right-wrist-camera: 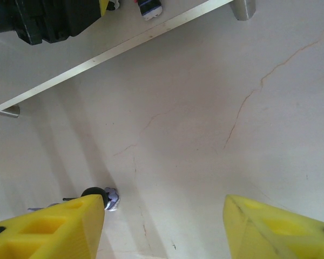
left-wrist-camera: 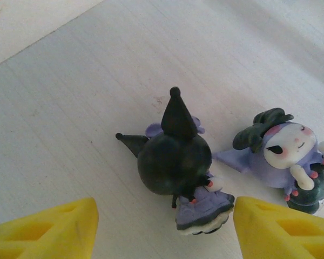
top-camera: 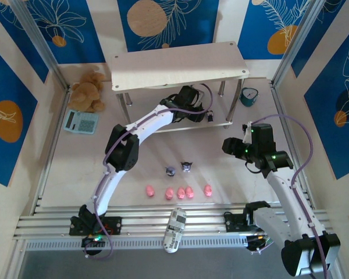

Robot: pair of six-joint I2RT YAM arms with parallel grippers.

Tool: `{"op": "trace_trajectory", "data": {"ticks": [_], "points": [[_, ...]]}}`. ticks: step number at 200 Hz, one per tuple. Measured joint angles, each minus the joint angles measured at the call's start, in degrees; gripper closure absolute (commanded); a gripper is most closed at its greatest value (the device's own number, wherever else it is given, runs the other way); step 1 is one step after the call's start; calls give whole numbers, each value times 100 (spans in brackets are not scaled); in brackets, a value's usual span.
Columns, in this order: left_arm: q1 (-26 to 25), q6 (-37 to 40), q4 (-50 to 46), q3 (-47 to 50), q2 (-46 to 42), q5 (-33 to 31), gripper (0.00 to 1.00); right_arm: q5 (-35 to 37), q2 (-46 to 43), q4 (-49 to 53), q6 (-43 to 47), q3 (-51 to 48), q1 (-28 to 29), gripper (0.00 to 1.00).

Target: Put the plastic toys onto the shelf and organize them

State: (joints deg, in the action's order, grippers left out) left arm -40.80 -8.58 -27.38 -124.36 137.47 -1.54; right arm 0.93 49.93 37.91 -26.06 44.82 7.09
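Face-down figurine (left-wrist-camera: 175, 162): lies on the shelf's lower board (left-wrist-camera: 70, 108) in the gap of the left jaws. It is nearer one yellow finger (left-wrist-camera: 281, 232) than the other finger (left-wrist-camera: 43, 232), with its back to the wrist camera.
Look: dark round head, two pointed black ears, lilac frilled dress with a pale hem.
Other figurine (left-wrist-camera: 283, 156): lies face up just past the nearer finger, outside the gap. It has a white face, pink cheeks and a lilac hood.
Left jaws: spread apart, clamped on nothing. I cannot tell whether the dress hem touches the nearer finger.
Right jaws: spread apart above the bare counter (right-wrist-camera: 205, 135), with nothing between them. A dark figurine (right-wrist-camera: 100, 197) peeks out beside one fingertip (right-wrist-camera: 48, 229).
Top view adds: the left arm reaches under the top board of the shelf (top-camera: 177, 64). Two purple figurines (top-camera: 170, 171) stand on the counter, well short of the left jaws. A row of five pink pigs (top-camera: 181, 192) lies nearer the arm bases.
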Motion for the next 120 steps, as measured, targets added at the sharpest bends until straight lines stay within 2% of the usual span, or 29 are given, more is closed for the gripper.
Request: {"op": "trace_trajectory", "data": {"ticks": [37,69,88,120], "points": [[0,-107,79,0,94,22,32,-57,0,-28,0,-17,-63,39],[0,-166,122,-9,190,20,36,-116,-2,-63,0,-44,-111,39],[2,-181,155,-11,225,-2,41,-125,-2,-68,0,-48,-129,39],[0,-188,256,-22,256,13,58,-142,-2,-68,0,-52,-155,39]]}}
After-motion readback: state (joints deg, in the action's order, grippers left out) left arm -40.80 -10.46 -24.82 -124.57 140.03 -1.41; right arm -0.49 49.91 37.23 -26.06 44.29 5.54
